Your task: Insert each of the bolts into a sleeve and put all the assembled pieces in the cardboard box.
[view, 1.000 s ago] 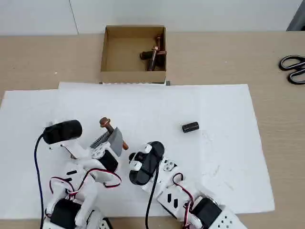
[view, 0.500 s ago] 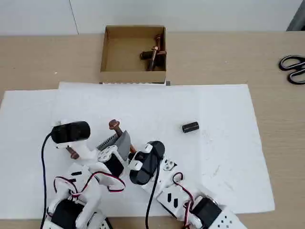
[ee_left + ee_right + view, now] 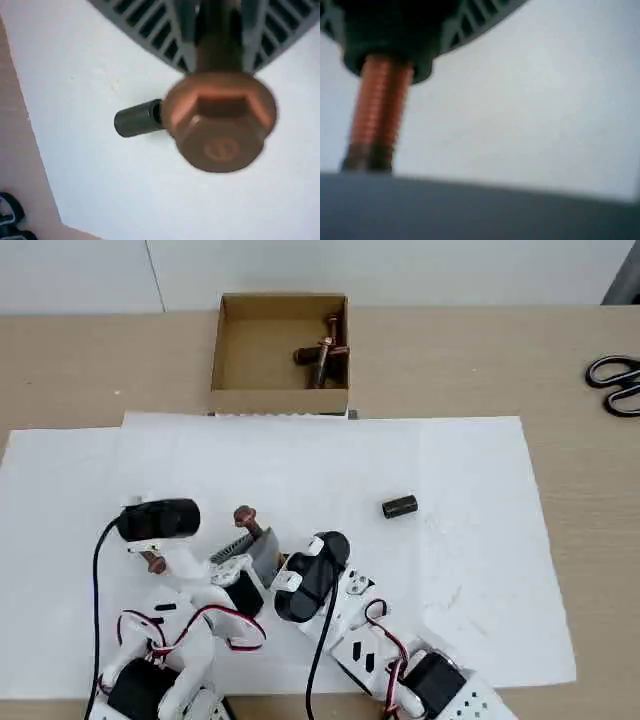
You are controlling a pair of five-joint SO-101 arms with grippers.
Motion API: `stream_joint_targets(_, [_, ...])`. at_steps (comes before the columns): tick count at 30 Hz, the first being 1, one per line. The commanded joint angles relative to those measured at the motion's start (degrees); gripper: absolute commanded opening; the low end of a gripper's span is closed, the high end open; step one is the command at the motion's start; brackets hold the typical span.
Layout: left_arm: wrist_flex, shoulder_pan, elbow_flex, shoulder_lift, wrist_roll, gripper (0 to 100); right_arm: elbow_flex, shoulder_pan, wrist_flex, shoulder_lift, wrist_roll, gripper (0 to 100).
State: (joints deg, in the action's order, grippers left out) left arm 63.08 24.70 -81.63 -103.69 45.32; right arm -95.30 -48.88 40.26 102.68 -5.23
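While the left gripper (image 3: 254, 538) pinches the bolt (image 3: 245, 516) tight by its shank, the head sticks out toward 11 o'clock. The sleeve (image 3: 399, 507) lies loose on the paper (image 3: 480, 570), at 3 o'clock from the bolt and well apart. At 12 o'clock, the box (image 3: 280, 398) holds assembled pieces (image 3: 322, 350).

Threaded copper bolt (image 3: 376, 107) below dark ribbed jaws (white paper (image 3: 530, 100) beyond).
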Motion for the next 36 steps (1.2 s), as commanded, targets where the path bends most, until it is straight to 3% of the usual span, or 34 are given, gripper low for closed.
stream_joint_targets(1, [1.6, 4.4, 0.5, -0.6, 0.1, 1, 0.5, 0.9, -1.9, 0.6, 0.4, 0.4])
stream_joint_targets(19, [-0.8, 6.2, -6.7, -0.6, -6.5, 1, 0.7, 0.9, -2.0, 0.6, 0.3, 0.4])
stream_joint_targets(28, [-0.8, 6.1, -6.5, -0.6, -6.6, 27, 0.2, 0.9, -2.0, 0.6, 0.3, 0.4])
stream_joint_targets(36, [0.4, 3.4, 1.2, -0.6, -6.8, 28, 0.1, 1.0, -1.9, 0.6, 0.3, 0.4])
